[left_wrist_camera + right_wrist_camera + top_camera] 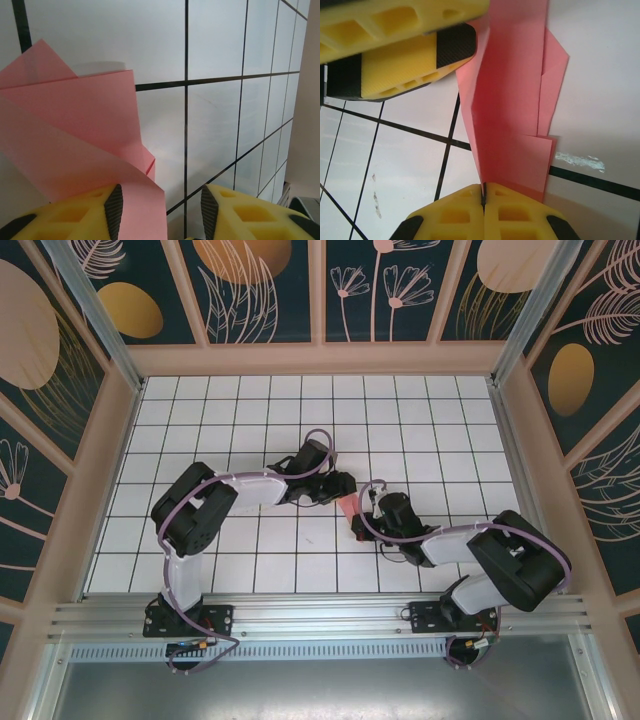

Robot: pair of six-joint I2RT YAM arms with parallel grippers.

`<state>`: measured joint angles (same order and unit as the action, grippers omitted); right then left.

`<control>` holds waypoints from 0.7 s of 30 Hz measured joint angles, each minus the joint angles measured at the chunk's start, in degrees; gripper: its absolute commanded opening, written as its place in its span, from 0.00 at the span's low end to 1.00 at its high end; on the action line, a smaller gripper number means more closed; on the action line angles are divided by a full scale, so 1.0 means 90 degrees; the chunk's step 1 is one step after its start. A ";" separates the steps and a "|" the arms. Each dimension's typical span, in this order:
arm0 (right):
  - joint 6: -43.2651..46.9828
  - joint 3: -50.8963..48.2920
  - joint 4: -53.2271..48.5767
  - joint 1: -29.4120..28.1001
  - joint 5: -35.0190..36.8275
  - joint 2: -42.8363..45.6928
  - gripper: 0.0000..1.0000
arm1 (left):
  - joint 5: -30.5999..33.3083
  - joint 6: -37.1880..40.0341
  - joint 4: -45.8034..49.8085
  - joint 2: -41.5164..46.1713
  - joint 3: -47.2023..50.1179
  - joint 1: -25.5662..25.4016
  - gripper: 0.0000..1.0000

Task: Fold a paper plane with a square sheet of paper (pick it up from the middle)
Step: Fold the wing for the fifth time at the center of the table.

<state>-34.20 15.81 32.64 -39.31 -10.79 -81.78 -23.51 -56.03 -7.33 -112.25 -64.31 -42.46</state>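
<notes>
The left arm reaches in from the near-left corner of the white gridded surface (250,410), and its left pincer (345,483) sits around the middle. In the left wrist view this pincer (161,200) stands apart, with bare tile showing between its yellow fingers (235,220). The pink paper (75,130) passes behind the left-hand finger and curls into the gap, but it is not pinched.

From above, the pink paper (348,506) lies between the two pincers, near the middle of the surface and slightly toward the near edge. It is folded into several overlapping layers with slanting edges and angled corners (510,100).

Just to its right, the right pincer (368,520) has its fingers pressed together, clamped on the paper's lower edge (483,192). A finger of the left pincer (410,60) hangs beside the sheet's upper part.
</notes>
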 measured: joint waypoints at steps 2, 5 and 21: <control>0.0022 -0.0058 0.0124 0.0000 -0.0034 0.0000 0.00 | 0.0034 -0.0005 -0.0019 0.0165 0.0083 0.0000 0.58; 0.0022 -0.0223 0.0359 0.0005 -0.0119 -0.0002 0.00 | 0.0170 -0.0010 -0.0075 0.0614 0.0367 0.0000 0.63; -0.0872 -0.0721 0.1528 0.0270 -0.0595 -0.0172 0.00 | 0.0665 -0.0398 -0.1282 0.1819 0.1865 0.0000 0.52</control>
<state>-42.04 9.32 46.39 -36.88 -16.14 -83.33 -17.52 -59.61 -18.87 -95.88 -47.53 -42.46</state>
